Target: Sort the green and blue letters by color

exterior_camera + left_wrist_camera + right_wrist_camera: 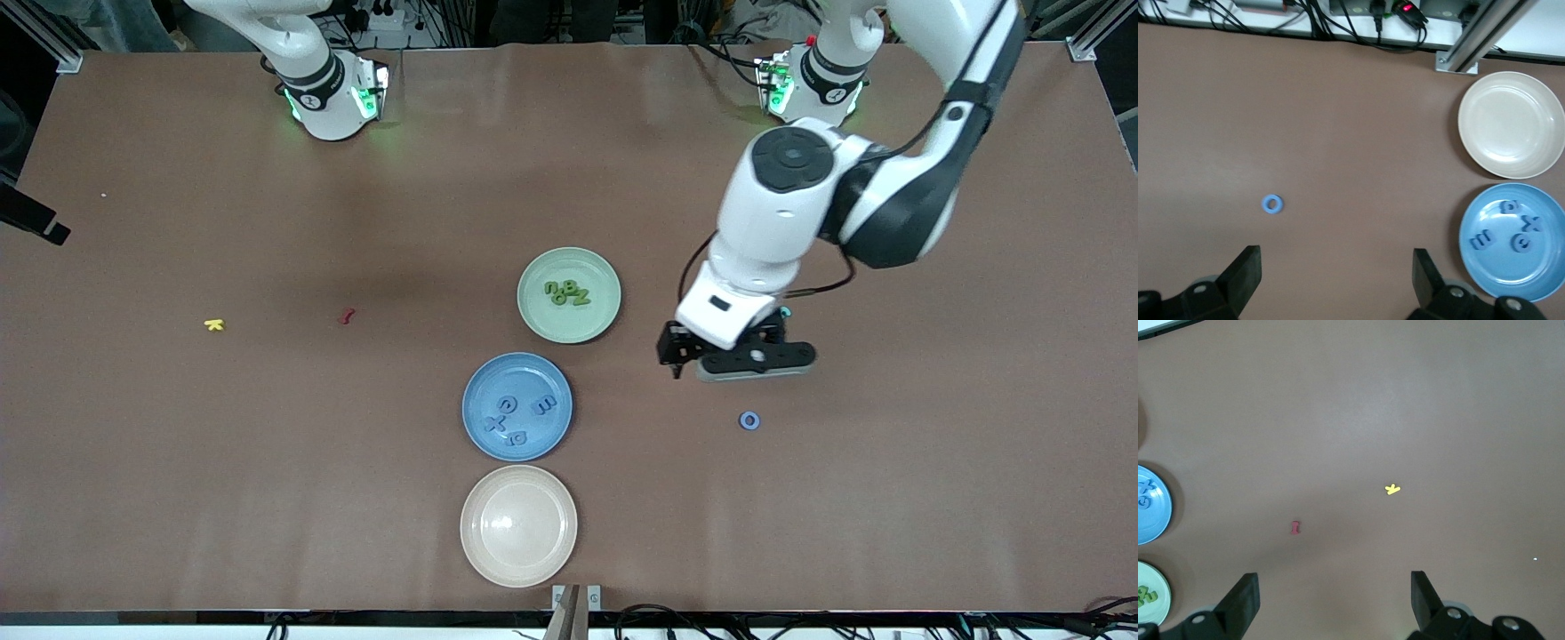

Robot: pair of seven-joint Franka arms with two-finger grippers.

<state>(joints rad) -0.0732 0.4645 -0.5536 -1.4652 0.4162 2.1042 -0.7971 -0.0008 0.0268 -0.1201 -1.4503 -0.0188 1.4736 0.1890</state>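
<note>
A blue ring-shaped letter (749, 420) (1273, 204) lies alone on the brown table toward the left arm's end. My left gripper (756, 360) (1336, 267) hangs open and empty over bare table close to it. Several blue letters (508, 404) (1521, 243) lie in the blue plate (524, 378) (1511, 273). Several green letters (566, 292) lie in the green plate (551, 322) (1158, 608). My right gripper (1335, 587) stands open and empty high over the right arm's end of the table. It shows only partly in the front view.
An empty cream plate (518, 525) (1511, 123) sits nearest the front camera, beside the blue plate. A small red letter (347, 316) (1295, 527) and a small yellow letter (213, 324) (1392, 489) lie loose toward the right arm's end.
</note>
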